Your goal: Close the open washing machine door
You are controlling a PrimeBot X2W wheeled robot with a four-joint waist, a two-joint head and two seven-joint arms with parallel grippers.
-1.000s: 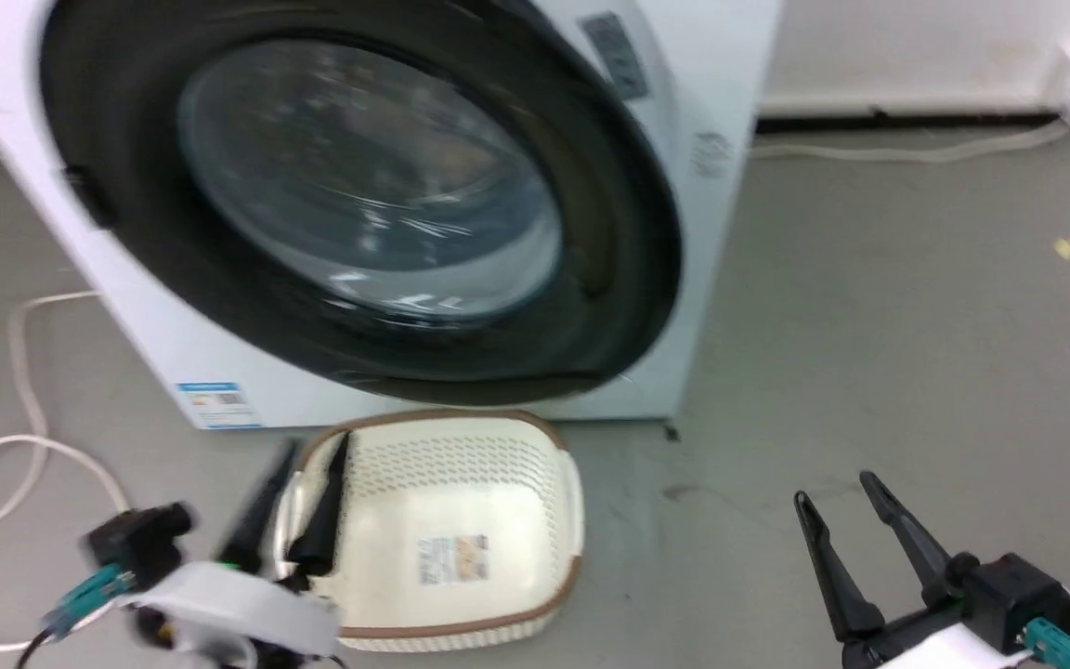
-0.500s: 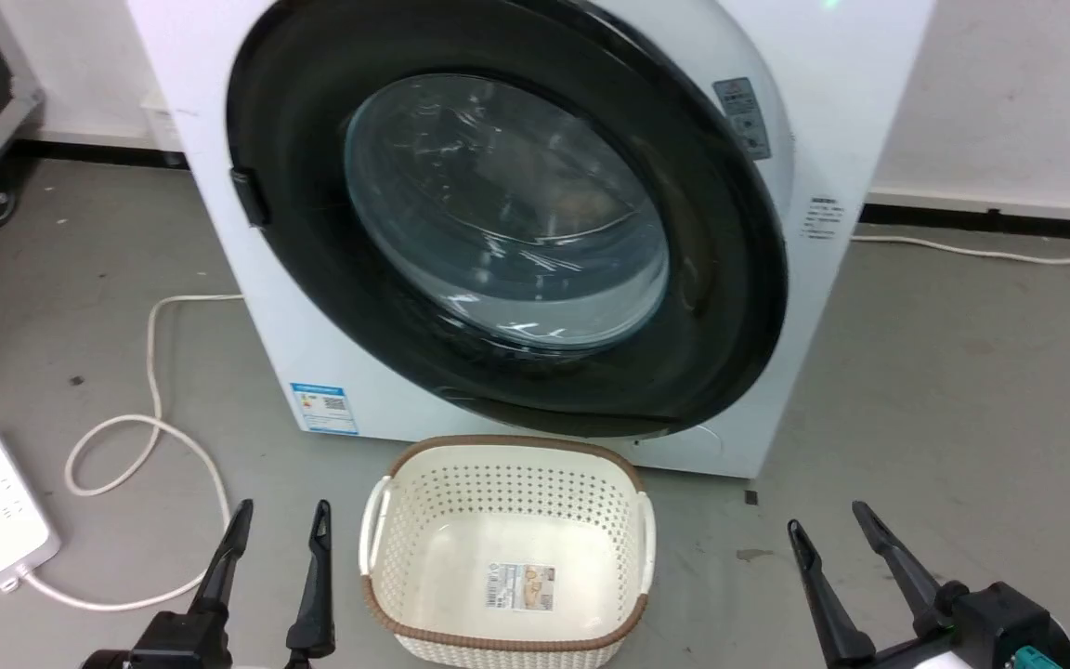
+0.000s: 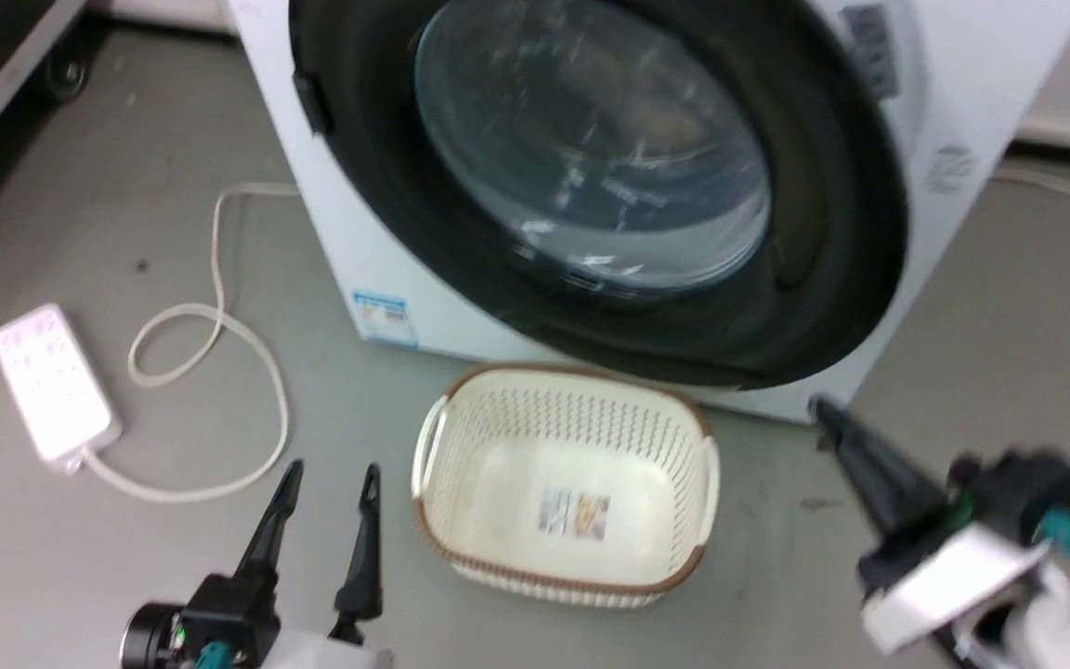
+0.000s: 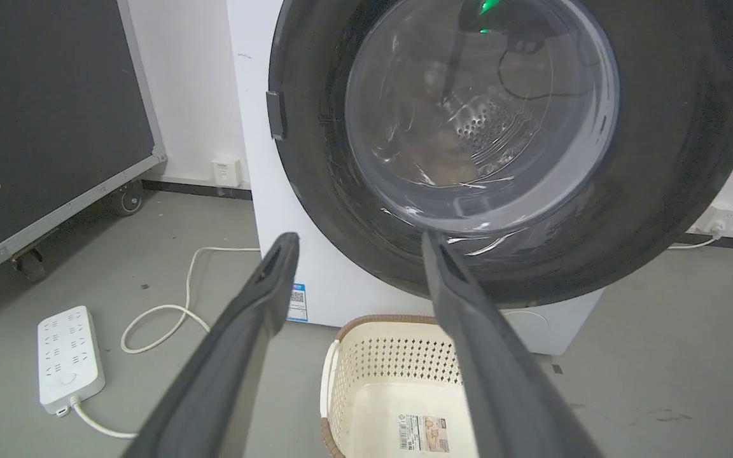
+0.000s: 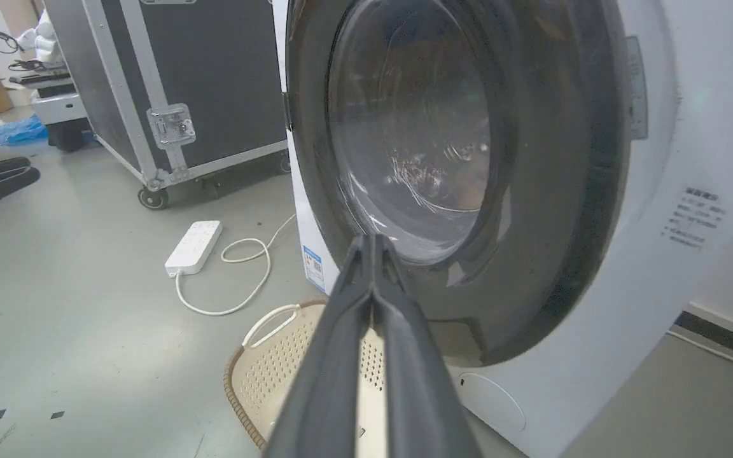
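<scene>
The washing machine [image 3: 349,242] is white and stands straight ahead. Its washing machine door [image 3: 832,279], a wide black rim around a bulging glass window, stands partly open, its right side swung out from the front. Low at the left, my left gripper [image 3: 331,474] stands open with nothing between its fingers, pointing at the door [image 4: 678,191] from a distance [image 4: 359,238]. My right gripper [image 3: 823,413] is shut on nothing. Its tip is near the machine's lower right corner, aimed at the door's lower rim [image 5: 532,267] in the right wrist view [image 5: 373,240].
A cream perforated basket [image 3: 433,446] with a brown rim sits on the floor right before the machine, between my arms. A white power strip [image 3: 52,381] and its looped cable [image 3: 219,325] lie on the left. A black wheeled flight case [image 4: 48,108] stands further left.
The right gripper has shut and risen toward the machine's lower right front. The head camera has shifted, so the whole scene sits differently. The left gripper stays open.
</scene>
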